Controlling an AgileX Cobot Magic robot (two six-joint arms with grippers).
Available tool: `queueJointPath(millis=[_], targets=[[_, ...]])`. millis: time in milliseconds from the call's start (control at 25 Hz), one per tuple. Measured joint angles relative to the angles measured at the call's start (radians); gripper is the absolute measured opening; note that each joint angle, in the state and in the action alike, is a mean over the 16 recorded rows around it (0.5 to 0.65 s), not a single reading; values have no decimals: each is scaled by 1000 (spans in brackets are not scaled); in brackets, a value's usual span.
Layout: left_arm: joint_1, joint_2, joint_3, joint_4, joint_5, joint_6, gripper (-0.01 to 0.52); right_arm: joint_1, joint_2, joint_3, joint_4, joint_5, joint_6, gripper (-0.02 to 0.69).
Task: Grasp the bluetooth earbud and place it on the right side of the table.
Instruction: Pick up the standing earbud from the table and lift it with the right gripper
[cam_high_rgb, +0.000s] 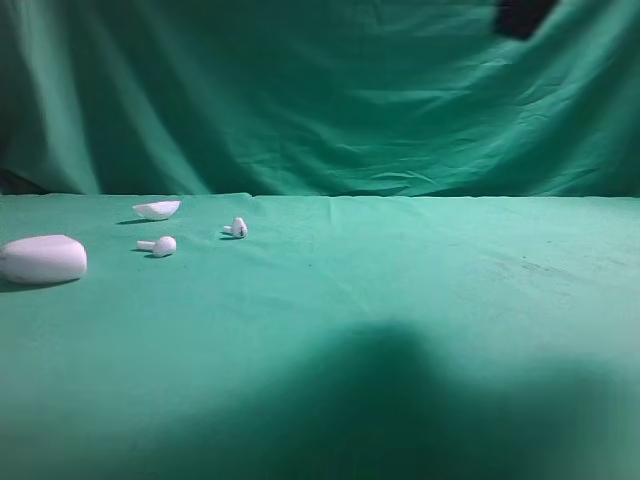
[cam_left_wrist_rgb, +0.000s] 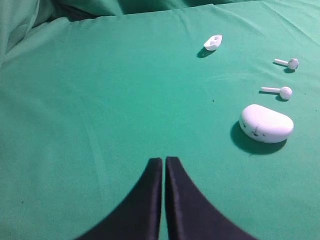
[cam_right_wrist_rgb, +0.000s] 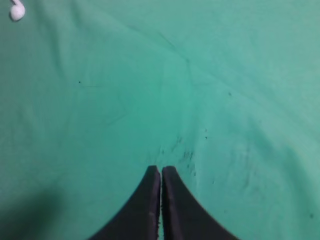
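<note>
The bluetooth earbud (cam_high_rgb: 237, 228), tiny and white with a small dark spot on its head, lies on the left part of the green table (cam_high_rgb: 400, 300); in the left wrist view the earbud (cam_left_wrist_rgb: 291, 63) is at the far right. My left gripper (cam_left_wrist_rgb: 163, 160) is shut and empty, well short of it. My right gripper (cam_right_wrist_rgb: 161, 169) is also shut and empty over bare cloth. A white earbud (cam_right_wrist_rgb: 17, 11) shows in the right wrist view's top left corner; I cannot tell which one it is.
A second, plain white earbud (cam_high_rgb: 160, 245) (cam_left_wrist_rgb: 281, 91) lies left of the spotted one. A white oval case (cam_high_rgb: 42, 259) (cam_left_wrist_rgb: 266, 123) sits at the far left, and a small white lid-like piece (cam_high_rgb: 157, 209) (cam_left_wrist_rgb: 213, 42) behind. A dark arm part (cam_high_rgb: 524, 15) hangs at top right.
</note>
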Motion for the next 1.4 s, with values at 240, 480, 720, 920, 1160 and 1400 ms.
queueJointPath(millis=[240, 480, 720, 920, 1160, 1400], targets=[[0, 0, 0, 0, 0, 0, 0, 161, 261, -282, -103, 119, 37, 0], [0, 0, 0, 0, 0, 0, 0, 273, 500, -557, -179, 194, 109, 20], [0, 0, 0, 0, 0, 0, 0, 326, 711, -804, -194, 246, 156, 124], [0, 0, 0, 0, 0, 0, 0, 346, 844, -944, -198, 260, 200, 239], [0, 0, 0, 0, 0, 0, 0, 358, 938, -1022, -201, 237, 238, 354], [0, 0, 0, 0, 0, 0, 0, 359, 979, -1035, -203, 191, 264, 369]])
